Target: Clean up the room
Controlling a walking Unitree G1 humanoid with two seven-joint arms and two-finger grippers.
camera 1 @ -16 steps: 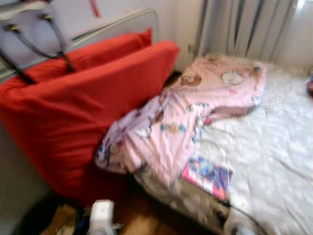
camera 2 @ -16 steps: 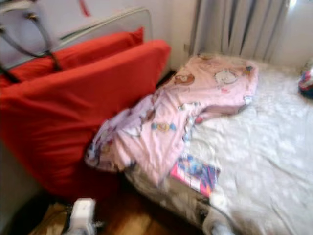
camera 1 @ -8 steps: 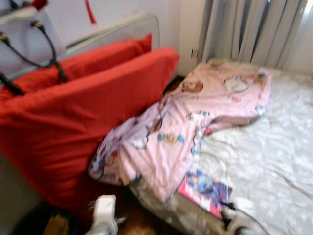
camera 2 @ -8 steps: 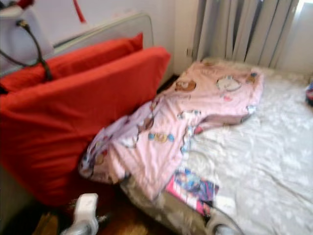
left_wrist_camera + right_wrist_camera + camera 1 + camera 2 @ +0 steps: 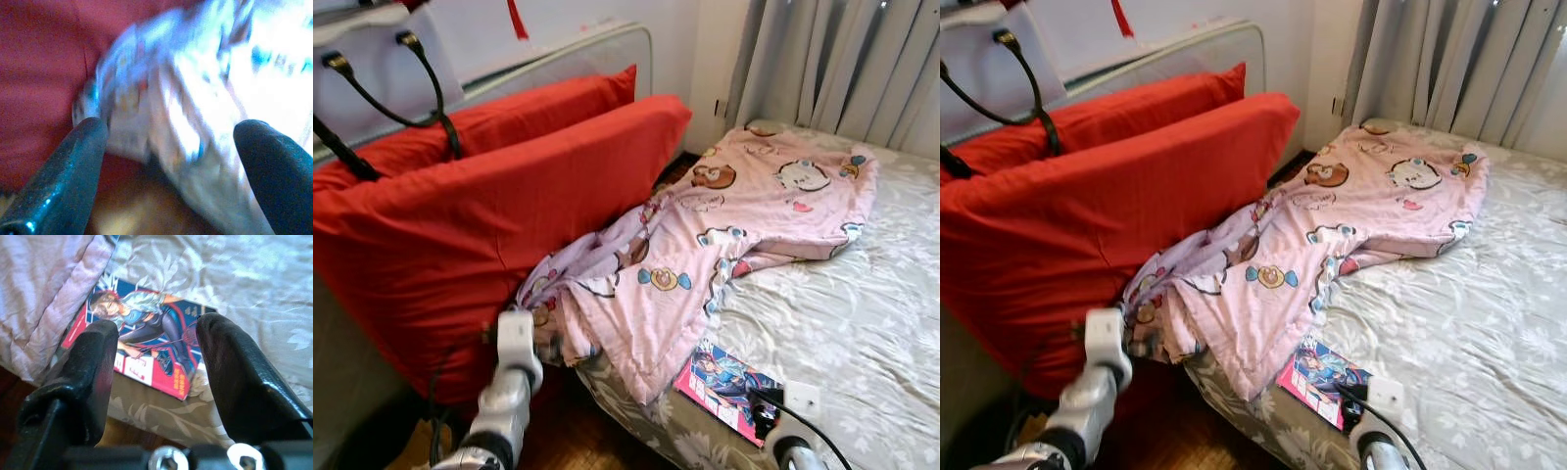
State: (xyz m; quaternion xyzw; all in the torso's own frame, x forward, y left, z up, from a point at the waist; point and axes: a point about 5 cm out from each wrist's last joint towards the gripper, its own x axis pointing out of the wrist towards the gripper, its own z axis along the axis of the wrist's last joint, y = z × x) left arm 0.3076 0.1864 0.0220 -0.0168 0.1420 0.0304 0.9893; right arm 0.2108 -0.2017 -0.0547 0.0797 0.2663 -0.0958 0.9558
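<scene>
Two red cushions (image 5: 499,206) stand on edge across the left half of the head view, one behind the other, leaning against a pale headboard (image 5: 558,61), with a white bag with black handles (image 5: 382,69) resting on them in the upper left corner. A pink cartoon-print blanket (image 5: 724,235) lies crumpled from the upper centre of the bed down toward the lower centre, its lower end spilling over the mattress edge and touching the front cushion. The bed's grey floral sheet (image 5: 862,323) covers the right side of the frame, and grey curtains (image 5: 832,59) hang along the upper right. A colourful comic book (image 5: 724,384) lies flat on the sheet near the bed's lower edge, just beside the blanket's hem. The left gripper (image 5: 171,147) is at the lower left, its fingers spread wide apart and empty, pointed at the hanging blanket end where it meets the cushion. The right gripper (image 5: 156,362) hovers at the bottom right just above the comic book, its fingers also apart and holding nothing, the cover framed between them.
</scene>
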